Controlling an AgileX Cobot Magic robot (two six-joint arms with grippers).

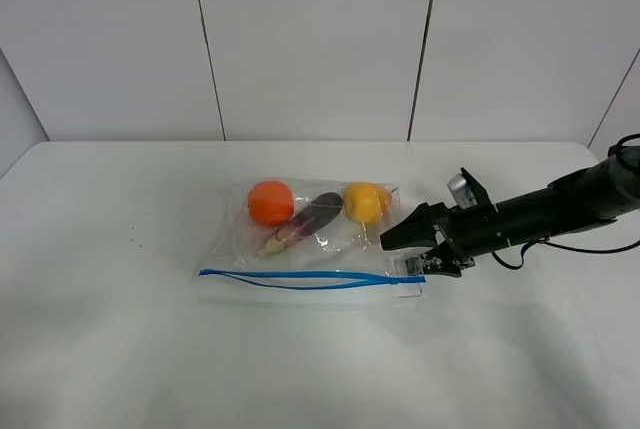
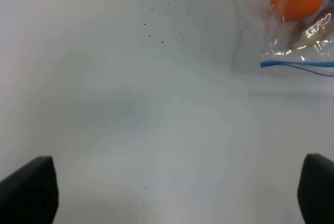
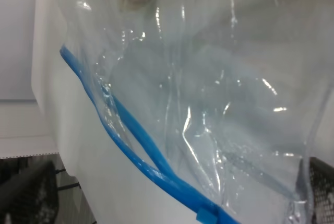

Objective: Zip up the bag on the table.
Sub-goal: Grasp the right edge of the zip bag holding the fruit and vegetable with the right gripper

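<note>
The clear bag (image 1: 330,254) lies on the white table (image 1: 100,349), holding an orange (image 1: 270,202), a purple eggplant (image 1: 305,221) and a yellow fruit (image 1: 363,201). Its blue zipper strip (image 1: 300,278) runs along the near edge, and its two lines gape apart. My right gripper (image 1: 398,254) is open at the bag's right end, its fingers either side of that corner. In the right wrist view the bag (image 3: 219,78) and zipper (image 3: 130,130) fill the space between the gripper's fingers (image 3: 172,182). My left gripper (image 2: 172,187) is open and empty over bare table, with the bag's left corner (image 2: 292,51) far ahead.
A white panelled wall (image 1: 320,39) stands behind the table's back edge. Dark specks (image 2: 156,31) dot the tabletop left of the bag. The left arm does not show in the exterior view.
</note>
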